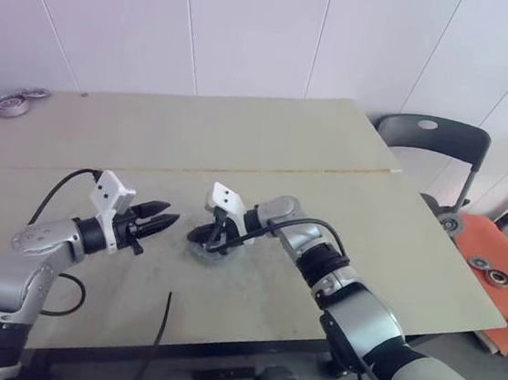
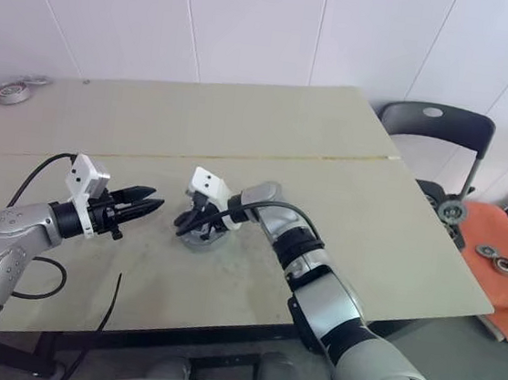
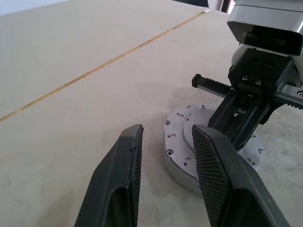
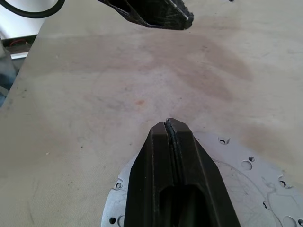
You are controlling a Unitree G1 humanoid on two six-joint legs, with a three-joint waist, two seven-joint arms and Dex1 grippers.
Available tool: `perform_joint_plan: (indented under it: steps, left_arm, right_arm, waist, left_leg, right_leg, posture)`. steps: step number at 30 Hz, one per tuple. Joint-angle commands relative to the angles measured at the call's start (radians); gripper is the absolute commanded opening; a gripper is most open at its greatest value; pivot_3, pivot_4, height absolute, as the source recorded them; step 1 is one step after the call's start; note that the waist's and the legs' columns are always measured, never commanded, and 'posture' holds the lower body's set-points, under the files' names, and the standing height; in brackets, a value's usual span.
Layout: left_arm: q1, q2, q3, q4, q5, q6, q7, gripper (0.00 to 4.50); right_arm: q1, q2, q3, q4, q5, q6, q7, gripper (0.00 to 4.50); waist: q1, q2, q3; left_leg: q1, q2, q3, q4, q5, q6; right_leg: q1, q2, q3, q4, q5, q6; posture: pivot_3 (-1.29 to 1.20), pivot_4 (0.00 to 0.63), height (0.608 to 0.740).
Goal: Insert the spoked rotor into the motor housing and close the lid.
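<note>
2 right fingers point(image 4: 171, 130) pressed together over the lid point(image 3: 182, 137); left fingers point(image 3: 132, 156) spread, empty.

The right gripper point(image 1: 201, 235) sits across the motor housing point(image 3: 182, 151), covering most of its top, so whatever lies at the centre stays hidden. In the right wrist view its pressed-together fingers point(image 4: 176, 165) block the middle of the silvery disc, and the edge cuts off the disc's near part. Small round objects point(image 1: 490, 271) on the orange surface, possibly bearings, are too small to tell.
</note>
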Motion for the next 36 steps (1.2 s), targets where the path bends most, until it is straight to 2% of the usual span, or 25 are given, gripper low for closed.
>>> perform_joint_plan:
  steps: [1,5,10,14,19,22,24,27,36]
  left_arm:
    - [-0.022,0.004,0.019,-0.012,-0.007,-0.008,0.002,1.74]
    - [-0.027,0.004,0.020,-0.007,-0.008,-0.011,-0.002,1.74]
    - [-0.026,0.002,0.022,-0.006,-0.009,-0.014,-0.003,1.74]
    - [-0.018,-0.004,0.022,-0.009,-0.008,-0.018,0.001,1.74]
    - [-0.019,-0.029,0.037,-0.005,-0.002,-0.038,0.030,1.74]
    - [-0.007,-0.029,0.042,-0.012,-0.003,-0.039,0.031,1.74]
    - [0.003,-0.022,0.047,-0.019,-0.010,-0.034,0.023,1.74]
    - [0.016,-0.001,0.056,-0.026,-0.018,-0.025,-0.003,1.74]
    - [-0.031,0.038,0.057,0.029,-0.014,-0.021,-0.045,1.74]
  right_arm:
    - [-0.008,-0.019,-0.019,-0.062,0.045,0.054,0.098,0.00]
    - [-0.009,-0.040,-0.050,-0.206,0.125,0.127,0.176,0.00]
    - [-0.004,-0.056,-0.103,-0.372,0.184,0.178,0.125,0.00]
    - [0.033,-0.079,-0.106,-0.455,0.161,0.139,0.037,0.00]
    - [0.134,-0.061,-0.100,-0.459,-0.045,-0.069,-0.413,0.00]
    - [0.227,-0.061,-0.042,-0.484,-0.154,-0.186,-0.566,0.00]
    - [0.288,-0.070,0.008,-0.552,-0.172,-0.227,-0.548,0.00]
    - [0.333,-0.088,0.032,-0.641,-0.167,-0.194,-0.519,0.00]
    - [0.359,-0.121,0.006,-0.740,-0.070,-0.073,-0.459,0.00]
  waist:
    - [0.000,0.000,0.000]
    - [0.000,0.000,0.000]
    - [-0.002,0.000,0.000]
    - [-0.001,0.000,0.000]
    - [0.009,0.000,0.000]
    - [0.010,0.000,0.000]
    - [0.009,0.000,0.000]
    - [0.006,0.000,0.000]
    - [0.012,-0.001,0.000]
  left_leg:
    - [0.000,0.000,0.000,0.000,0.000,0.000]
    - [-0.001,0.000,0.000,0.000,0.000,0.000]
    - [-0.001,0.000,-0.001,-0.001,0.000,0.000]
    - [-0.002,0.000,-0.001,-0.001,0.000,0.000]
    - [-0.002,0.000,-0.001,0.000,0.000,0.000]
    - [-0.003,0.000,0.000,-0.001,0.000,0.000]
    - [-0.003,0.000,0.000,-0.002,0.000,0.000]
    - [-0.003,0.000,0.001,-0.003,0.000,0.000]
    - [-0.001,0.000,0.000,0.000,0.000,0.000]
  right_leg:
    - [0.000,0.000,0.000,0.000,0.000,0.000]
    - [-0.001,0.000,0.000,0.000,0.000,0.000]
    - [-0.001,0.000,-0.001,0.000,0.000,0.000]
    - [-0.002,0.000,-0.001,-0.001,0.000,0.001]
    - [-0.002,0.000,0.000,-0.001,-0.002,0.004]
    - [-0.003,0.000,0.000,-0.001,-0.002,0.003]
    - [-0.003,0.000,0.000,-0.001,-0.002,0.003]
    - [-0.004,0.000,0.001,-0.002,-0.002,0.004]
    - [0.000,0.000,0.001,-0.002,-0.004,0.001]
  posture:
    - [0.00,0.000,0.740]
    - [0.00,0.000,0.740]
    - [0.00,0.000,0.740]
    - [0.00,0.000,0.740]
    - [0.00,0.000,0.740]
    - [0.00,0.000,0.740]
    - [0.00,0.000,0.740]
    - [0.00,0.000,0.740]
    - [0.00,0.000,0.740]
